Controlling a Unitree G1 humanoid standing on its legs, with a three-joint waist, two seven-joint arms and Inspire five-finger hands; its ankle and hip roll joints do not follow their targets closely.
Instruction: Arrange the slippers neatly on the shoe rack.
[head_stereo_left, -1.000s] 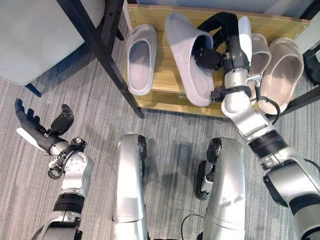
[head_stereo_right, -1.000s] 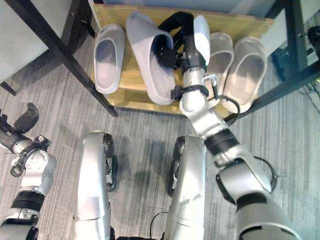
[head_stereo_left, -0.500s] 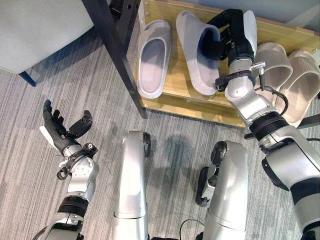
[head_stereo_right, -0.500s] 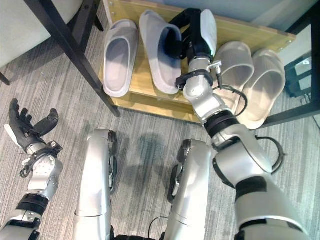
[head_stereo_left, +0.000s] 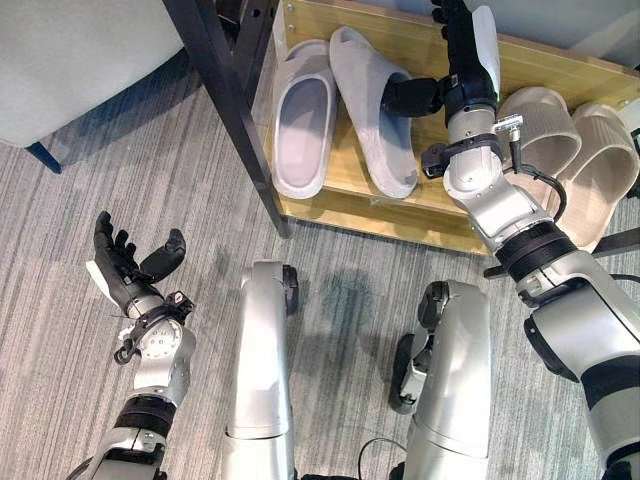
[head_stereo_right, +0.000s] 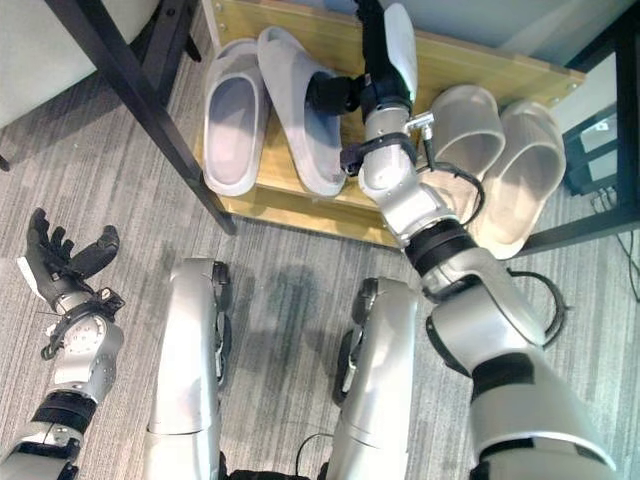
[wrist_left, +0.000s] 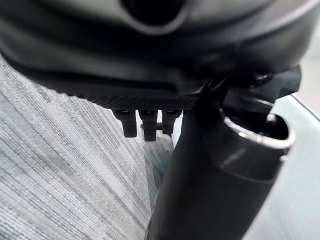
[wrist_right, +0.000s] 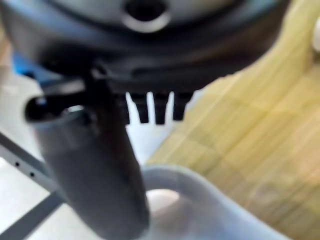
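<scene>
Wooden shoe rack shelf (head_stereo_left: 352, 190) now bears the grey foam slipper (head_stereo_left: 372, 110) still tilted beside its flat grey twin (head_stereo_left: 302, 115), where half a second ago I held it tilted on edge. My right hand (head_stereo_left: 462, 62) has straightened and released, thumb near the strap. Beige slippers (head_stereo_left: 555, 160) lie beyond my wrist; left hand (head_stereo_left: 125, 268) hangs relaxed.
</scene>
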